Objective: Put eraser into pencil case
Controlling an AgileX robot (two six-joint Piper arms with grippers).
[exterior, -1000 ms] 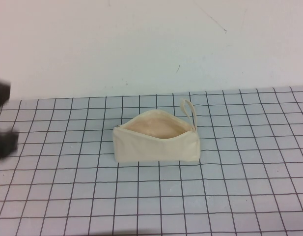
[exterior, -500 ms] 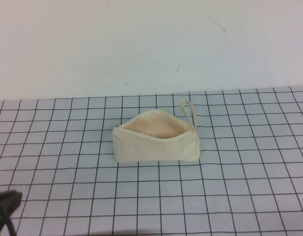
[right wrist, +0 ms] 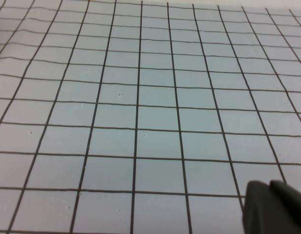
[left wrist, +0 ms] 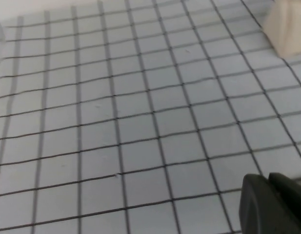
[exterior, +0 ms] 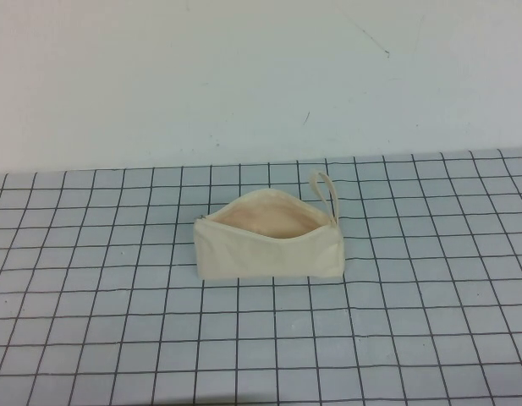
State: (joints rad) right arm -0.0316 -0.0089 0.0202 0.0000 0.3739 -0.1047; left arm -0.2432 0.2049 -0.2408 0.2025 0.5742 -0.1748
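Gone from the high view since half a second ago: the dark left arm, then at the lower left corner of the gridded mat (exterior: 91, 338), now out of that frame altogether. Unmoved between frames: the pencil case (exterior: 269, 245), lying mid-mat with its zip mouth open toward the wall, peach lining (exterior: 265, 222) exposed, loop strap (exterior: 326, 191) standing at its right end.

Left gripper (left wrist: 274, 204): seen only in the left wrist view as a dark blurred body at the frame's lower corner, over bare grid squares, well apart from the cream corner of the pouch visible at the far edge; whether spread or closed, cannot tell.

Right gripper (right wrist: 274, 207): likewise only a dark blurred mass in the right wrist view, above bare grid squares, touching nothing visible; fingers' stance impossible to tell.

Eraser: nowhere visible in any view; interior of the pouch showing only pale lining from the high camera, deeper part hidden behind the front wall.

White wall (exterior: 244, 76) behind the mat, marked by a few faint scuffs.
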